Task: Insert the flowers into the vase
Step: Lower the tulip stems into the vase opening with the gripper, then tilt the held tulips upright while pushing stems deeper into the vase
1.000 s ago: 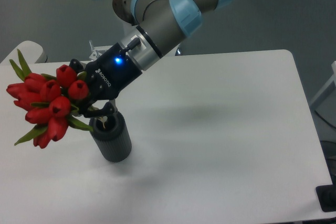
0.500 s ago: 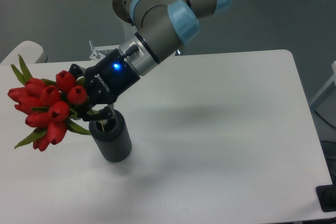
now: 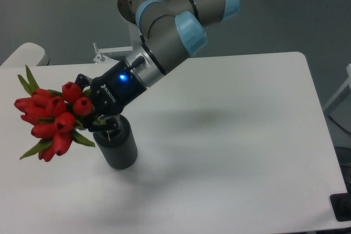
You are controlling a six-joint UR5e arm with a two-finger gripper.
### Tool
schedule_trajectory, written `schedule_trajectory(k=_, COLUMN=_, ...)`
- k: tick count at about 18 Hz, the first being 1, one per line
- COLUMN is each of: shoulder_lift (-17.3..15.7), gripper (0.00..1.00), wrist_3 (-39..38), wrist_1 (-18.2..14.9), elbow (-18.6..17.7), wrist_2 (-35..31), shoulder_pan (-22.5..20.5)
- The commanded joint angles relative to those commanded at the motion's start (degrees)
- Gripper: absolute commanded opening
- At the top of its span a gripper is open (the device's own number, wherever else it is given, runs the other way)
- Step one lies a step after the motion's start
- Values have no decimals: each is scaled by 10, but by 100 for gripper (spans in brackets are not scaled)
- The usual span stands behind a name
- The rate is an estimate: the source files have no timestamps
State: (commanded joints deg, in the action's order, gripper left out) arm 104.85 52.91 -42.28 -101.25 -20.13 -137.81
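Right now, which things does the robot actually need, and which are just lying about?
Needed: bunch of red tulip buds with green leaves; dark grey ribbed cylinder vase; black gripper.

Lying about: small metal bracket behind; pale rounded object at far left.

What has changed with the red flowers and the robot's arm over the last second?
The flowers have shifted slightly to the right in the picture, and the gripper holding them has turned with the arm, bringing the stems closer over the mouth of the vase. Nothing was let go: the bunch stays clamped and leaning out to the left. The vase stands where it was on the table.
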Motion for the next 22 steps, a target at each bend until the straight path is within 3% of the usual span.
schedule_trajectory(k=4, shoulder_lift=2, gripper=17, wrist_3=18, wrist_1=0, elbow=-10, wrist_2=43, shoulder_pan=-9)
schedule_trajectory(k=14, shoulder_lift=11, gripper=17, wrist_3=80, wrist_1=0, elbow=-56, wrist_2=56, shoulder_pan=-40)
schedule_trajectory(k=22, shoulder_lift=17, gripper=18, wrist_3=105, wrist_1=0, elbow=-84, wrist_2=57, shoulder_pan=-37)
